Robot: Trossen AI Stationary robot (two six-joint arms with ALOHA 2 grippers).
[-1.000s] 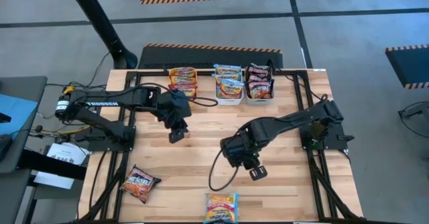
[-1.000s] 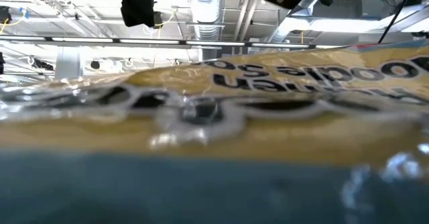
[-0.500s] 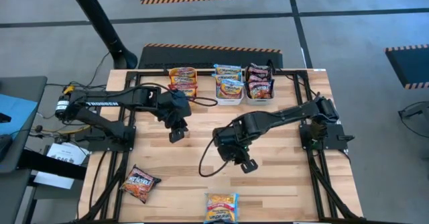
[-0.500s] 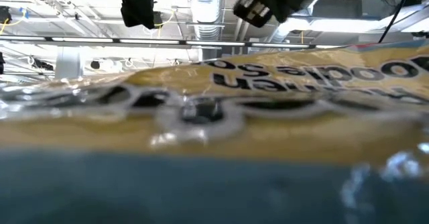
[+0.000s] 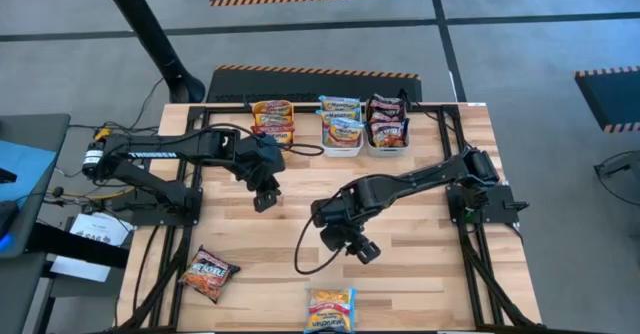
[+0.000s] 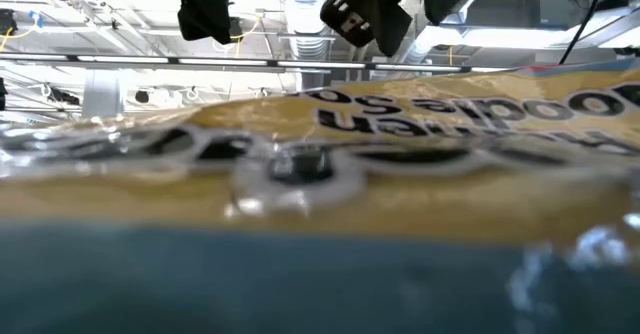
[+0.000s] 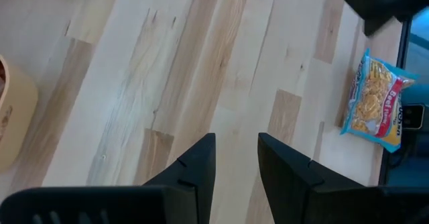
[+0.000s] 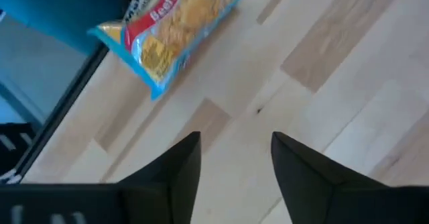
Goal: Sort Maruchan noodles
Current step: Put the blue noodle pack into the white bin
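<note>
hovering empty with fingers apart, the right gripper (image 5: 360, 250) hangs just beyond the blue packet (image 5: 330, 310) at the near edge; light, crinkly, slippery, so pinch a flat edge. left gripper (image 5: 262, 200) waits open.

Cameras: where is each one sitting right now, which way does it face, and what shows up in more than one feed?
High view: overhead, looking straight down on the table; both arms show, left gripper, right gripper.
Low view: at table height, lens nearly blocked by the blue-yellow packet; both grippers hang above.
Left wrist view: looks down past its open fingers at bare planks, the same packet far off.
Right wrist view: looks past its open fingers at that packet.
Shared: this front-edge packet appears in all four.
</note>
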